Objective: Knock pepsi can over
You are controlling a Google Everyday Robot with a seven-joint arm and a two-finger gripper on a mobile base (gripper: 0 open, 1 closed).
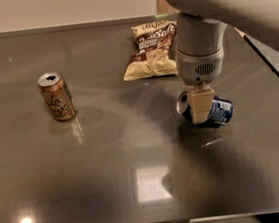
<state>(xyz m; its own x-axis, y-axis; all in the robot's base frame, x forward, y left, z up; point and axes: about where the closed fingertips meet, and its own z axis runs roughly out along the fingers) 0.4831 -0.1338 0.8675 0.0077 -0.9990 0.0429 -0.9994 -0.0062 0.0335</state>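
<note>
We see the gripper [202,107] down at the table's right side, directly in front of the pepsi can [221,110], which lies on its side; we cannot tell its grip. The glossy grey table [112,177] also carries 1 standing orange can [56,97] and 1 chip bag [152,49], below a pale wall [57,7].

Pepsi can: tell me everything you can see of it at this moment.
The pepsi can is a dark blue aluminium drink can with white and lighter-blue markings and a silver top. It lies on its side on the glossy grey table, right of centre, with its top end pointing left. The gripper hangs straight down in front of its middle and hides part of the body; whether the two touch cannot be told. The chip bag lies behind it, apart.
</note>
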